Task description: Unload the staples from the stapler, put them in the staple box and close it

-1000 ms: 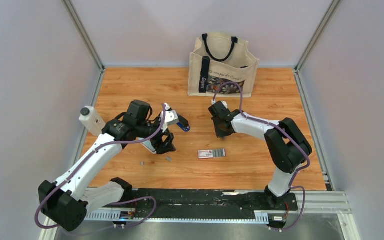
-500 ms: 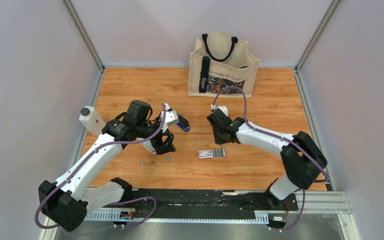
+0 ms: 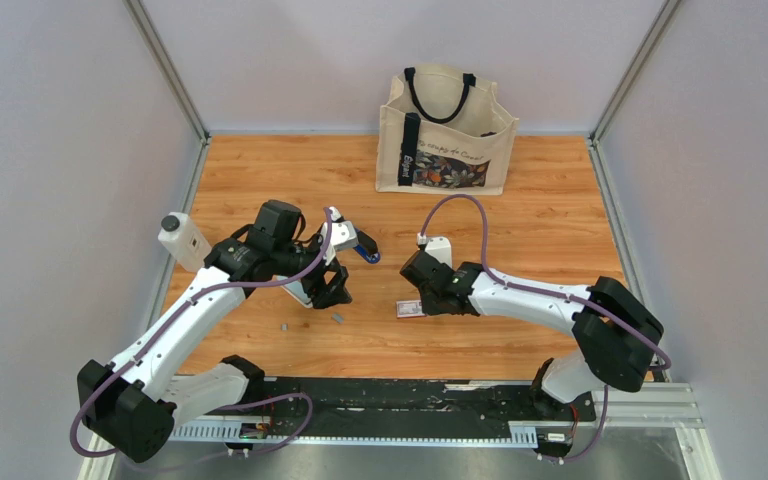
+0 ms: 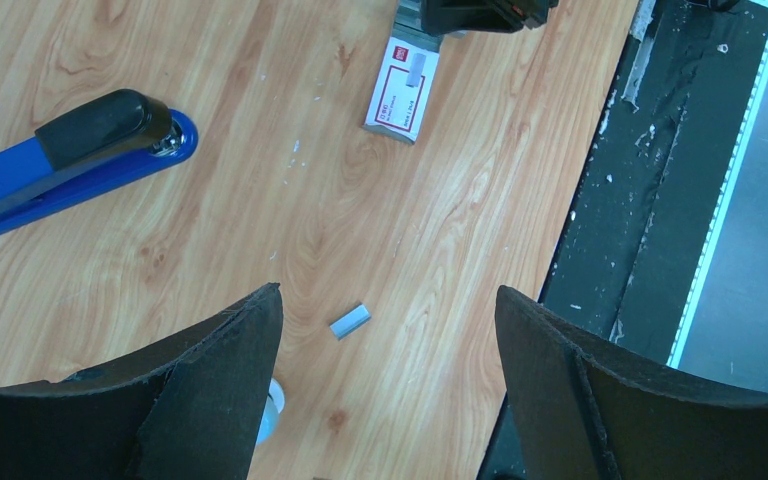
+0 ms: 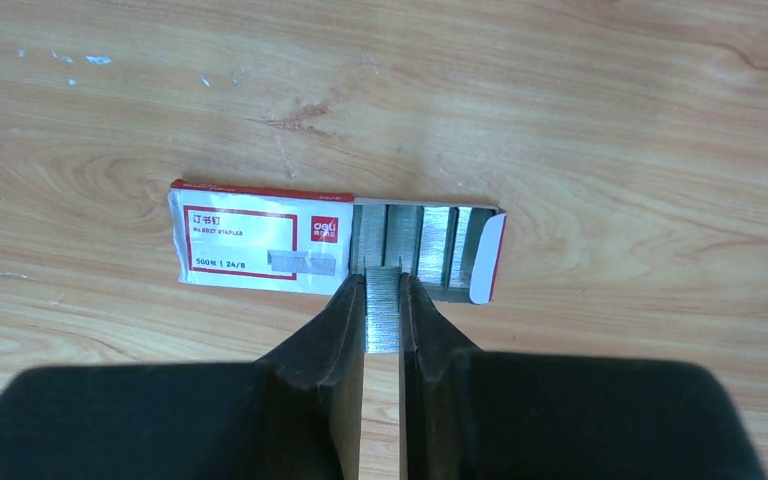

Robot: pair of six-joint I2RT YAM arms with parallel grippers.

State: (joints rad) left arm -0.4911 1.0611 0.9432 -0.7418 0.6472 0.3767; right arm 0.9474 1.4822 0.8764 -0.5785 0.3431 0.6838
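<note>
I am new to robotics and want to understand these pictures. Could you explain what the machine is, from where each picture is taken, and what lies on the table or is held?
These are two robot arms bolted to a wooden table, each ending in a two-finger gripper. One picture looks down from above; the other two come from cameras on the wrists. The left gripper is open and holds nothing; its camera sees a blue stapler and a loose staple piece. The right gripper is shut on a strip of staples at the open end of a white-and-red staple box. A tote bag and a white bottle stand nearby.
</note>
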